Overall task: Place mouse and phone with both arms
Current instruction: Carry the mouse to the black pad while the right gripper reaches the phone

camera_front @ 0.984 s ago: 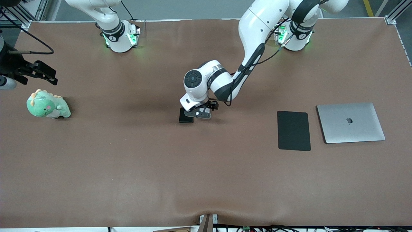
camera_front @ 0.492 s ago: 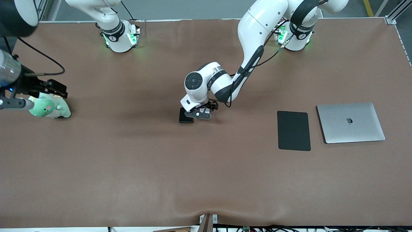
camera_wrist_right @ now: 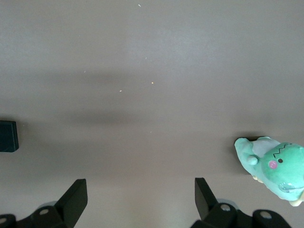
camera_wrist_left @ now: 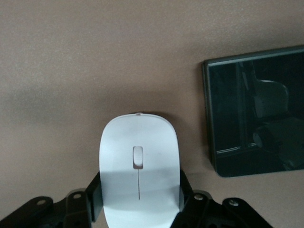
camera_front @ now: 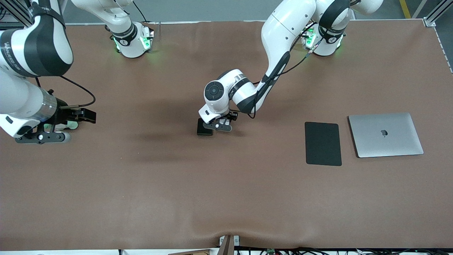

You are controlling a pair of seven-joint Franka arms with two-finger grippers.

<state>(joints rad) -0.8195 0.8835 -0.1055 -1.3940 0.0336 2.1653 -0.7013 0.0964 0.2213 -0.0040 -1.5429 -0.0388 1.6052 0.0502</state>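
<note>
Mouse, small, white, glossy and oval, with a grey scroll mark and a thin line down its middle, is lying flat on the brown surface near the middle. The left gripper is sitting down over it, its black fingers pinching the mouse by its two long sides. In the front view the mouse itself is hiding under the left gripper.

Phone, a small black slab with rounded corners and a shiny face that is mirroring the arm above, is lying flat just beside the mouse, toward the right arm's end, apart from it with bare surface showing between them in the left wrist view.

Right gripper is hanging over the right arm's end of the surface, its fingers spread wide and holding nothing. A green plush dinosaur is sitting just beside it, mostly hidden under the arm in the front view.

A flat black mouse pad and a closed silver laptop are lying side by side toward the left arm's end, well apart from mouse and phone.
</note>
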